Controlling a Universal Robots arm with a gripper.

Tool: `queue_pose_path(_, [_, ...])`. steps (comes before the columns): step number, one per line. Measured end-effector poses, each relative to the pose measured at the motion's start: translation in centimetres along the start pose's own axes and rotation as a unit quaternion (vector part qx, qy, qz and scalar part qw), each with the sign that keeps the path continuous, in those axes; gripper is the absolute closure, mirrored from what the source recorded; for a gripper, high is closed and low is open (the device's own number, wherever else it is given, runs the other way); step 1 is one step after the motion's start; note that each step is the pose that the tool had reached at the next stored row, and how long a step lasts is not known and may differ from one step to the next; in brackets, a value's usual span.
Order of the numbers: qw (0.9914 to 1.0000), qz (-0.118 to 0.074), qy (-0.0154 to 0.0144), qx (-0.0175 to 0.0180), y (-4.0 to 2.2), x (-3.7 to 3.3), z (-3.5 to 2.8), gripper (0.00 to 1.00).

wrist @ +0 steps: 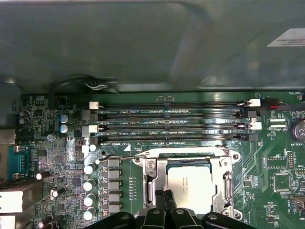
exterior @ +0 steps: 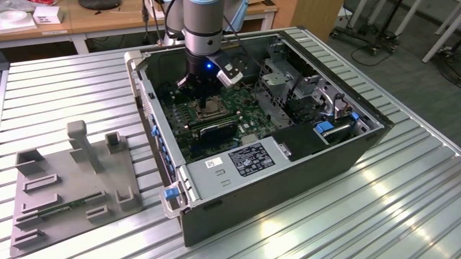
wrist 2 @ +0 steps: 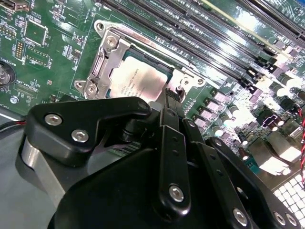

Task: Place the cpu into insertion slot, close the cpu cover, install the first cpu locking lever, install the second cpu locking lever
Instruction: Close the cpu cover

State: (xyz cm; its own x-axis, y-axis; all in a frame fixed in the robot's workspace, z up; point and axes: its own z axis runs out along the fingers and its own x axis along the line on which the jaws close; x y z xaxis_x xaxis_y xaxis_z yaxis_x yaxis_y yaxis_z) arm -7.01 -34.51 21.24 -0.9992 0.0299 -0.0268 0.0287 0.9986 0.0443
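While cpu (wrist 2: 138,83) lies seated beneath cpu cover (wrist 2: 102,64), fingers (wrist 2: 170,107) pinched together, holding nothing, tips at cover edge.

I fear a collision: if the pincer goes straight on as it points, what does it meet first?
Probably the cpu, near its edge, or the cpu cover beside it; depth is unclear.
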Motion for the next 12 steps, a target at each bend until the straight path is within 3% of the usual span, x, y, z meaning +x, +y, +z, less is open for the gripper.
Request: queue_pose_path(12, [1.0,0.0,-0.0001,0.0,-0.02,0.03,0.31,0.89])
